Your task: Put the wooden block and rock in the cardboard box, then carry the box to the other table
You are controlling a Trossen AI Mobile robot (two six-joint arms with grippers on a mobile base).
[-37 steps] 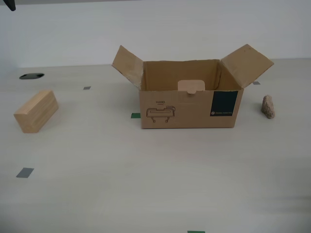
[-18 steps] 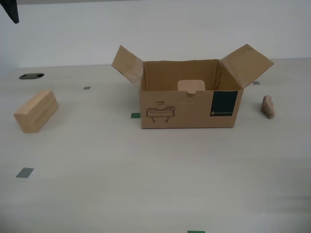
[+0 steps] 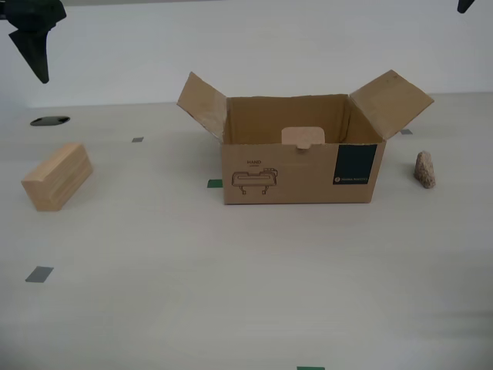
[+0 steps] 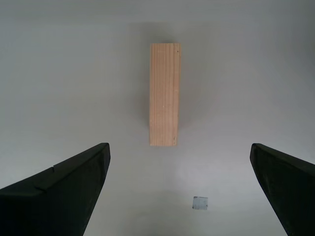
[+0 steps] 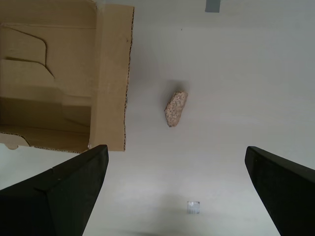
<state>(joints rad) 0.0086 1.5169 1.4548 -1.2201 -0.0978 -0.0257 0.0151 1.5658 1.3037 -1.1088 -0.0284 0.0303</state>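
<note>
Nothing is packed yet: the cardboard box (image 3: pixel 299 163) stands open and empty on the worktop (image 3: pixel 231 293), with the wooden block (image 3: pixel 57 176) well off toward the exterior view's left and the rock (image 3: pixel 424 169) near the box on the right. My second claw (image 4: pixel 179 184) hangs released above the block; my first claw (image 5: pixel 174 182) hangs released above the rock (image 5: pixel 175 108). Both loads and the carry remain.

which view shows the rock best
The first wrist view: the rock sits near centre, seen from above, its speckled surface clear. The exterior view shows it small, to the right of the box. The second wrist view lacks it.
</note>
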